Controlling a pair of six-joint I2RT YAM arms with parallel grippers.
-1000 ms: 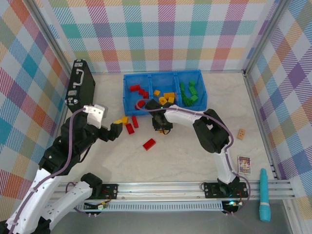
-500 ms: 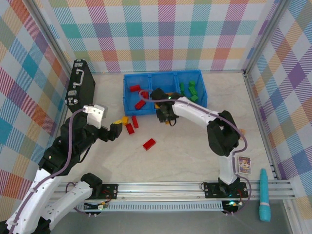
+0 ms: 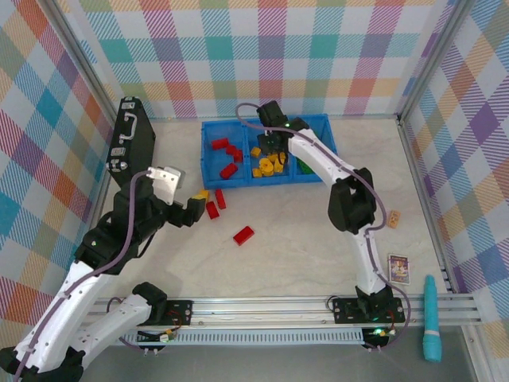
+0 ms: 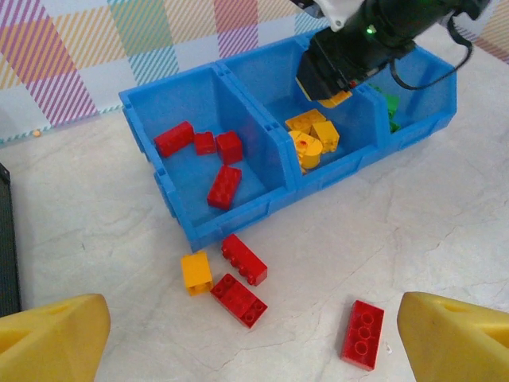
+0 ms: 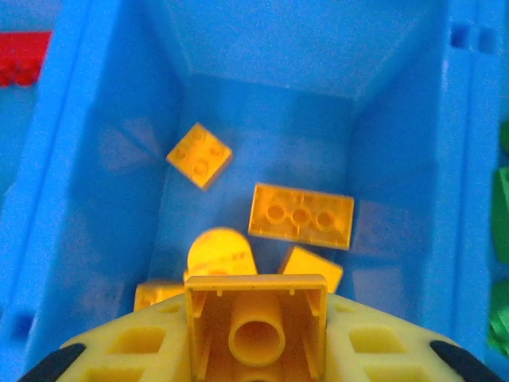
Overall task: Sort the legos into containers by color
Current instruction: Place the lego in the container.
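Wrist cam: yellow lego (image 5: 256, 306) pinched btw R fingers (image 5: 119, 348).

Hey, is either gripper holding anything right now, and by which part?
Right gripper pinches a yellow brick by its two opposite side walls; left gripper is open, holding nothing.

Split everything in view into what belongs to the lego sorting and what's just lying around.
Job: blue bin; red legos, yellow legos and green legos inside it; held yellow brick in the right gripper; three loose red bricks; one loose yellow brick.
Lying about: black case; wooden block; card; teal tool.
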